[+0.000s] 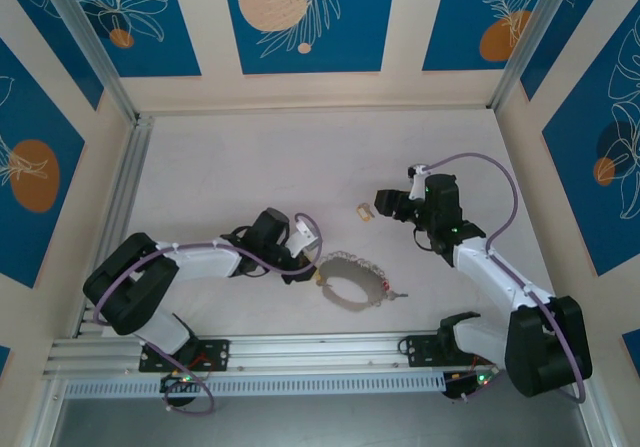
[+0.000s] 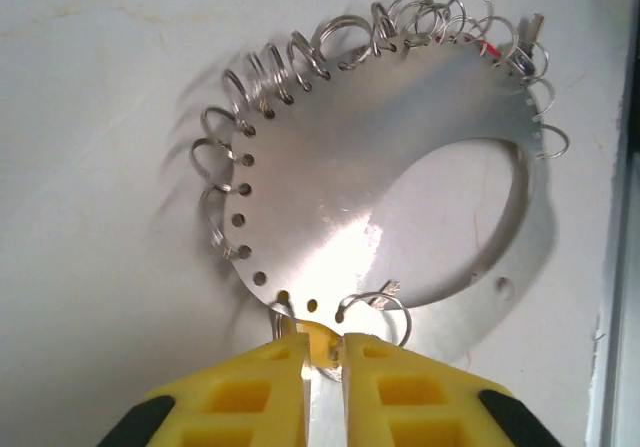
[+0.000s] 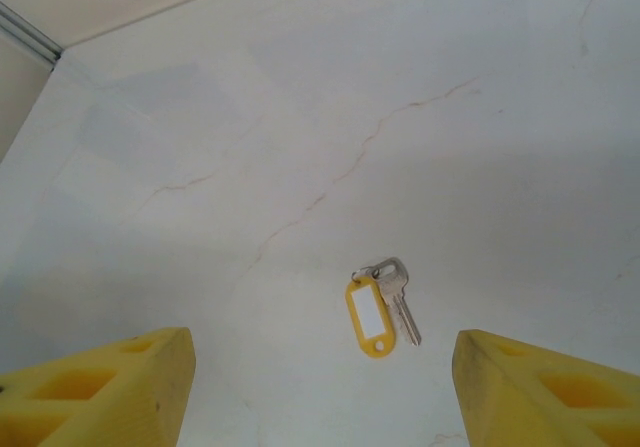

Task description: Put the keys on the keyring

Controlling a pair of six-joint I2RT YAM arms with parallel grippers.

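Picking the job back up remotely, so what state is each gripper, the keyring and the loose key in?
keyring: flat on the table, split rings along its outer edge.
tagged key: flat on the table, loose, off the keyring.
left gripper: slightly open, just off a small yellow piece at the keyring's rim.
right gripper: open, above the tagged key.

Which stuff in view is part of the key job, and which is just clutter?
Job: keyring; tagged key, below the open right jaws; yellow piece, by the left jaws.
Not job: rail; wall panels.
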